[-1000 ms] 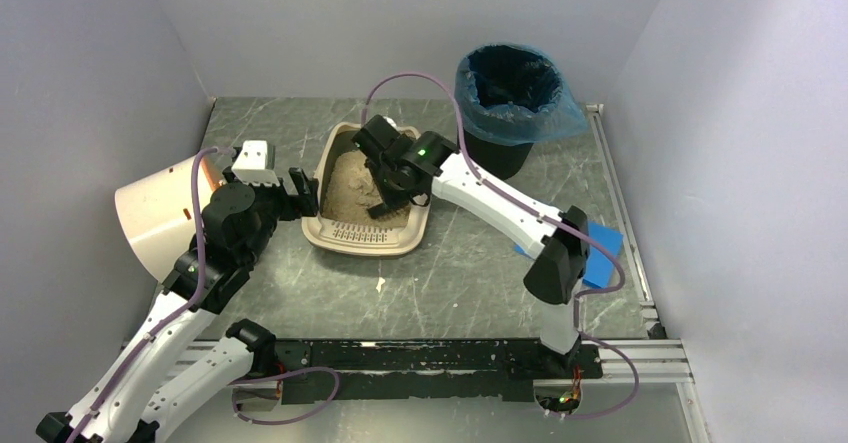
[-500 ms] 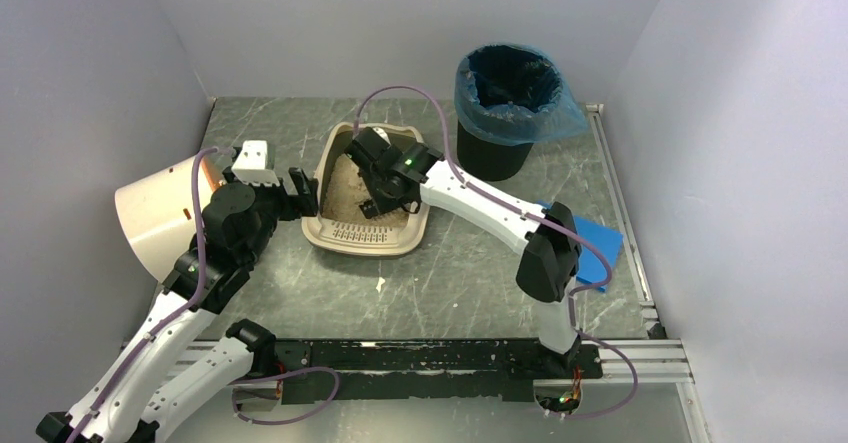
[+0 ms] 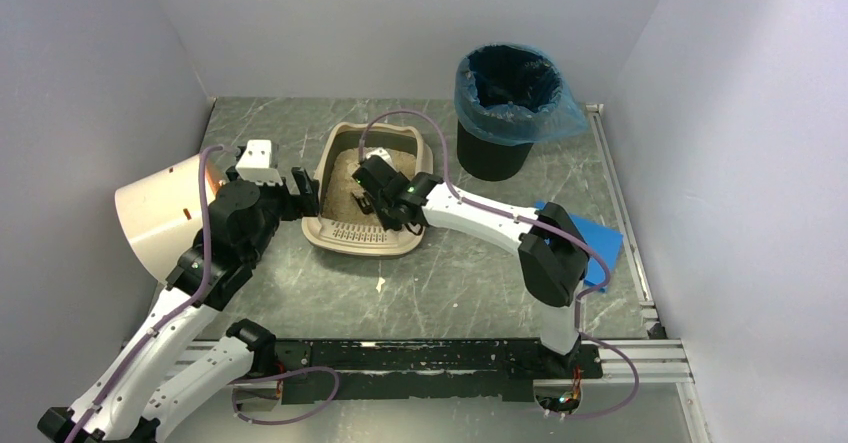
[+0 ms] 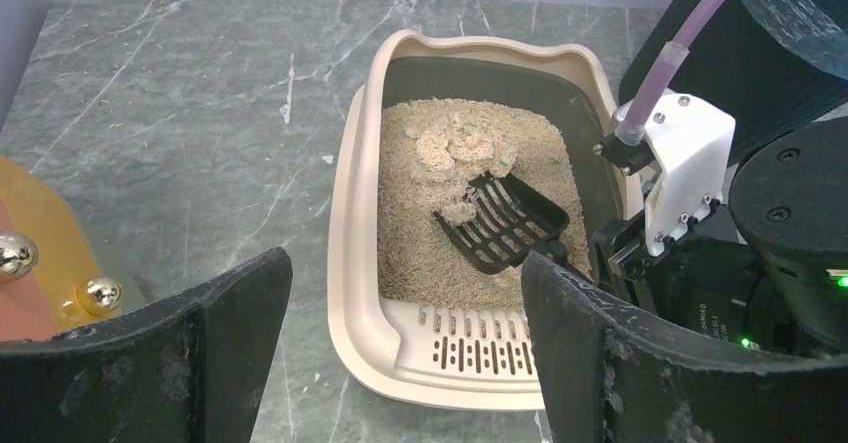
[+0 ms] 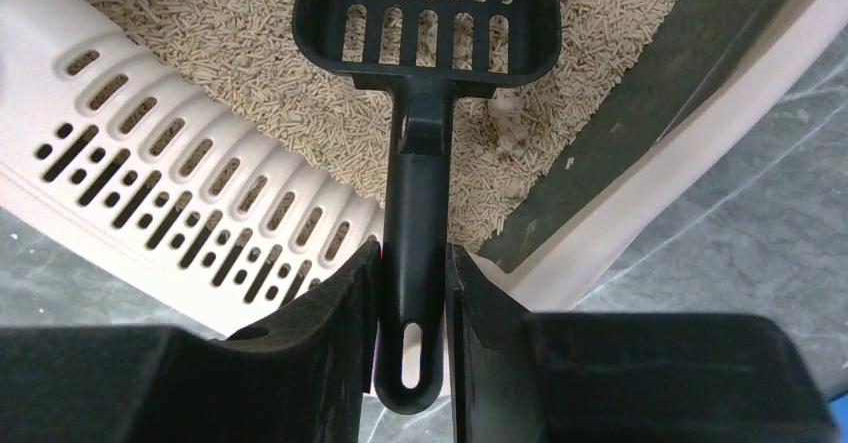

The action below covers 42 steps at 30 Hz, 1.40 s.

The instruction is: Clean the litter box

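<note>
Litter box (image 3: 345, 231) sits mid-table with its slotted lip toward the arm bases. Tan pellets (image 4: 420, 253) fill its bed, with pale clumps (image 4: 452, 149) near the far end. A black slotted scoop (image 4: 498, 225) is tilted low over the pellets, and a small clump lies on its grid. The right gripper (image 5: 411, 259) is clamped narrow on the scoop's handle, above the box's near right corner. The left gripper (image 4: 400, 273) hovers just beside the box's left side, fingers spread wide, holding nothing. A cream drum (image 3: 158, 213) lies tilted at the left wall. A black bin (image 3: 490, 158) with a blue liner stands at the back right, apart from the box. A flat blue piece (image 3: 603, 248) lies on the grey table (image 3: 450, 283) by the right arm's elbow.
</note>
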Available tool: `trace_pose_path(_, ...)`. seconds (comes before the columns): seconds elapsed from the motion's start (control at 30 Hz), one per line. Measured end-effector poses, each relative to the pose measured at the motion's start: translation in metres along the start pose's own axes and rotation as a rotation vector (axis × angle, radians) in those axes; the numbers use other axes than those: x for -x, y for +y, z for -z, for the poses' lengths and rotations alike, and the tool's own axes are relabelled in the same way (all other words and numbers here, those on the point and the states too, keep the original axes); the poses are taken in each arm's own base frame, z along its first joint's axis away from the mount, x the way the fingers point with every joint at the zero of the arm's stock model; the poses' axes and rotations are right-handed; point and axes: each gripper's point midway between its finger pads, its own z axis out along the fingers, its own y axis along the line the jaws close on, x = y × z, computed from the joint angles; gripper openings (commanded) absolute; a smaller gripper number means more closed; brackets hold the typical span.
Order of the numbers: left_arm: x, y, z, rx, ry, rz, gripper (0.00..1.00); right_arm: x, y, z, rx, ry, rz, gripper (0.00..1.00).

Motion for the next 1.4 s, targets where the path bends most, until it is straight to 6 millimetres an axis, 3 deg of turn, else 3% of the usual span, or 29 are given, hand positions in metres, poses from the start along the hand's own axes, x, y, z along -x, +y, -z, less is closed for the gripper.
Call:
trace_pose_path(0.13, -0.001, 0.0, -0.001, 0.001, 0.003, 0.0, 0.89, 0.003, -0.001, -0.004, -0.013, -0.025, -0.012, 0.08)
trace_pose_path(0.43, -0.001, 0.0, -0.001, 0.001, 0.005, 0.005, 0.88, 0.045, 0.004, -0.006, -0.044, -0.103, -0.097, 0.07)
trace_pose_path(0.93, -0.001, 0.0, -0.001, 0.001, 0.005, 0.005, 0.87, 0.023, 0.007, -0.048, -0.042, -0.142, -0.074, 0.05)
trace_pose_path(1.27, -0.002, 0.0, -0.002, 0.002, 0.009, 0.004, 0.87, 0.043, 0.004, -0.045, -0.053, -0.206, -0.088, 0.06)
trace_pose_path(1.4, -0.002, 0.0, -0.002, 0.002, 0.01, 0.003, 0.87, 0.07, 0.001, -0.034, -0.059, -0.245, -0.113, 0.06)
